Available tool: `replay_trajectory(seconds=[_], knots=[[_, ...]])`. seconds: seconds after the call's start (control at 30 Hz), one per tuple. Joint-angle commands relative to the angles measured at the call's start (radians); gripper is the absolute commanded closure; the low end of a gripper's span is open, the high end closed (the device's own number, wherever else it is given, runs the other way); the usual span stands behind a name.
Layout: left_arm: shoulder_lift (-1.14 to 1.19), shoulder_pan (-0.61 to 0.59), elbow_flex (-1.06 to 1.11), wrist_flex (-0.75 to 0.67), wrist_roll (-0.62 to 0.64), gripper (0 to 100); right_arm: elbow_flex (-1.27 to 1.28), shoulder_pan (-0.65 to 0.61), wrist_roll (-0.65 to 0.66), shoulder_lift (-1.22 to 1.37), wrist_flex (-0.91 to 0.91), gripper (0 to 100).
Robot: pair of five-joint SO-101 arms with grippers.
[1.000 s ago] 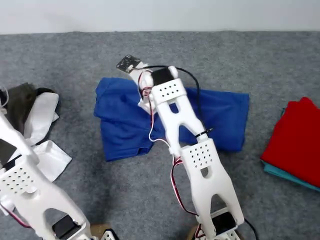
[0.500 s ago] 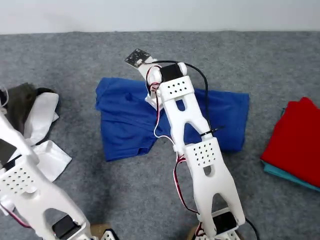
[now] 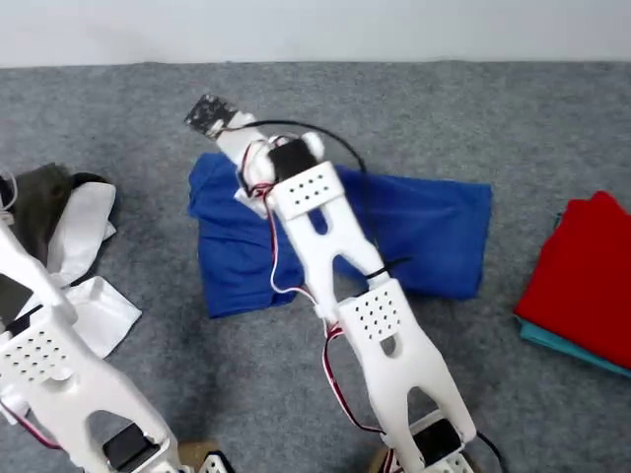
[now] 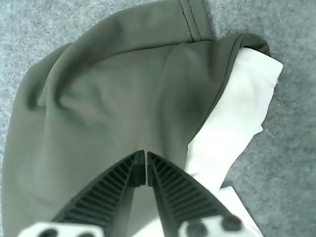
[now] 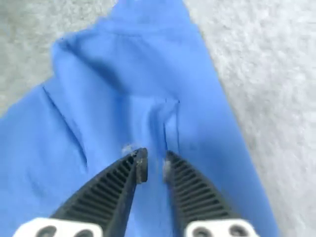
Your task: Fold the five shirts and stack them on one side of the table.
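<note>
A blue shirt (image 3: 434, 236) lies spread and creased in the middle of the grey table. My right arm (image 3: 306, 192) stretches over its left part. In the right wrist view my right gripper (image 5: 153, 165) hangs just over the blue shirt (image 5: 123, 89), open by a narrow gap above a small crease. At the table's left edge an olive shirt (image 3: 39, 197) lies crumpled on a white shirt (image 3: 84, 236). My left gripper (image 4: 146, 170) is shut, with its tips above a smooth part of the olive shirt (image 4: 98, 98), and the white shirt (image 4: 237, 113) lies beside it. I cannot tell whether cloth is pinched.
A folded red shirt (image 3: 587, 266) lies on a teal one (image 3: 562, 345) at the table's right edge. My left arm (image 3: 39, 365) stands at the front left. Bare grey table (image 3: 197, 374) shows in front of the blue shirt and behind it.
My right arm first shifted slightly right, then swung left across the blue shirt towards its left end. The shirt has kept its shape. The left arm has not moved.
</note>
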Motion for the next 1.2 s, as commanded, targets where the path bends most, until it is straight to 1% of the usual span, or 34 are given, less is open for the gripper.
replay_trajectory(seconds=[0.0, 0.13, 0.23, 0.4, 0.57, 0.67, 0.8, 0.9, 0.97, 1.17], knots=[[-0.087, 0.005, -0.012, 0.02, 0.012, 98, 0.017, 0.007, 0.011, 0.041, -0.153, 97.6], [-0.13, -0.002, -0.004, 0.02, 0.012, 98, 0.015, 0.038, 0.075, 0.12, -0.216, 97.9], [-0.193, -0.002, -0.004, 0.02, 0.011, 98, -0.002, 0.067, 0.08, 0.14, -0.226, 98.0], [-0.276, 0.005, -0.002, 0.021, 0.011, 98, -0.127, 0.071, 0.08, 0.142, -0.147, 98.0], [-0.356, 0.002, 0.082, 0.021, 0.011, 98, -0.25, 0.021, 0.08, 0.137, -0.019, 97.8], [-0.433, 0.002, 0.176, 0.02, 0.008, 98, -0.25, -0.022, 0.08, 0.114, 0.008, 97.8], [-0.548, 0.0, 0.292, 0.018, 0.006, 98, -0.219, -0.081, 0.086, 0.12, -0.021, 97.9], [-0.626, 0.0, 0.371, 0.017, 0.005, 98, -0.201, -0.094, 0.086, 0.157, -0.081, 97.9], [-0.666, -0.002, 0.414, 0.017, 0.005, 98, -0.203, -0.076, 0.086, 0.177, -0.099, 98.0], [-0.758, -0.003, 0.515, 0.015, 0.003, 98, -0.209, 0.042, 0.086, 0.183, -0.101, 97.6]])
